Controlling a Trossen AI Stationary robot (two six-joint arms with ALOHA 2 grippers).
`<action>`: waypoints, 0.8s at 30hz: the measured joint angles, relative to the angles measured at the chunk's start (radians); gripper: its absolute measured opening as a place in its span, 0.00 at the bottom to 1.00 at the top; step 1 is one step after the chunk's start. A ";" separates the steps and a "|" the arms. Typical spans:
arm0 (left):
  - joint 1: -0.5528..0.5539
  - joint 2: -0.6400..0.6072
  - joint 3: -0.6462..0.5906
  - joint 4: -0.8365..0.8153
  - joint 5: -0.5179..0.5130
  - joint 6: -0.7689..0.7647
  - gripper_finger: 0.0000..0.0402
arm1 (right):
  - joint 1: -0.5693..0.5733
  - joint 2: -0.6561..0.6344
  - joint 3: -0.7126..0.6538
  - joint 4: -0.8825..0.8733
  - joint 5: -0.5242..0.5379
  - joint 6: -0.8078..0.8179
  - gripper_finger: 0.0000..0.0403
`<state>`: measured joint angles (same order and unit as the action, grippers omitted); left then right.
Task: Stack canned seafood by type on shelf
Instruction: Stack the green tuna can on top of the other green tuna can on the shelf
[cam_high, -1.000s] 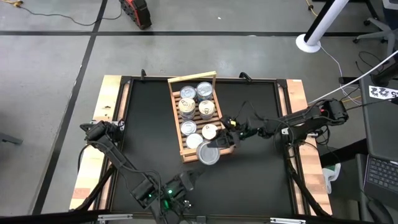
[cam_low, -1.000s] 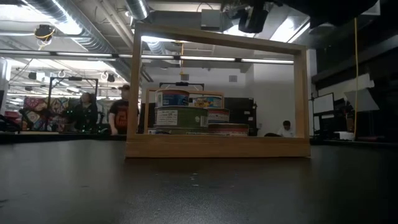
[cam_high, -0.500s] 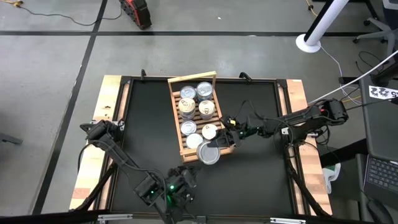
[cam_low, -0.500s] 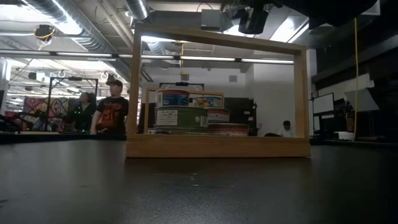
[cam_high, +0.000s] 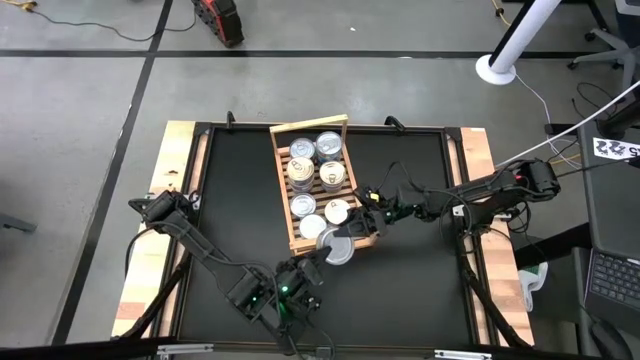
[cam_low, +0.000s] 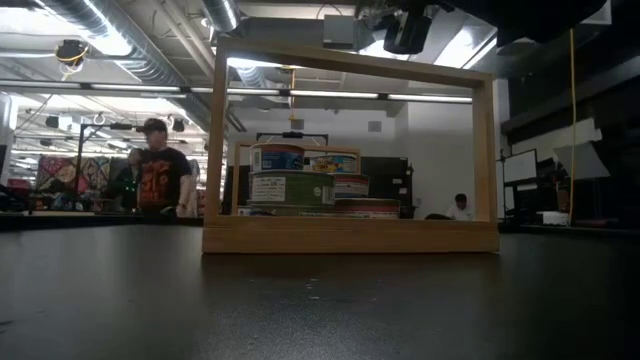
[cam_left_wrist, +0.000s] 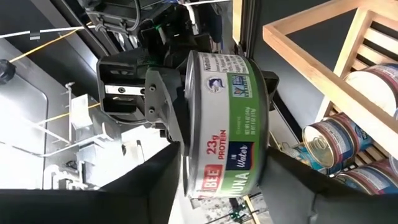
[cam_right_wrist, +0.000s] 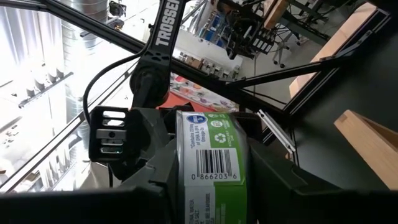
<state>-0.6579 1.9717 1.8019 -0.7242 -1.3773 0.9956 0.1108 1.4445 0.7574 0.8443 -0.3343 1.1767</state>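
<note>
Presently one tuna can (cam_high: 336, 250) hangs just off the lower end of the shelf (cam_high: 283, 190), centre frame, above the tabletop (cam_high: 240, 200). The right gripper (cam_high: 352, 232) has its fingers clamped on it. The left gripper (cam_high: 316, 264) brackets the same can; whether those fingers press cannot be told. Judged rigid, moderately heavy and smooth-walled, it is best held across its two flat ends. Seven lids show on the shelf, some topping stacks.

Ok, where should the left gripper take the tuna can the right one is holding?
Across its two flat ends, on the half nearest the left gripper, coming from opposite the right gripper: the tuna can is held level, label facing in.
</note>
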 joint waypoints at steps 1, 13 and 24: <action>0.000 0.000 0.000 0.000 0.000 -0.003 0.48 | 0.000 0.000 0.000 0.001 0.000 0.000 0.33; -0.007 0.000 0.000 0.004 0.007 -0.052 0.34 | 0.000 0.000 0.000 0.001 -0.036 -0.030 0.44; -0.009 0.000 0.000 -0.011 -0.023 -0.169 0.34 | -0.030 0.000 0.000 -0.001 -0.152 -0.128 0.58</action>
<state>-0.6666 1.9720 1.8019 -0.7353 -1.4008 0.8270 0.0807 1.4445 0.7574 0.8437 -0.4863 1.0492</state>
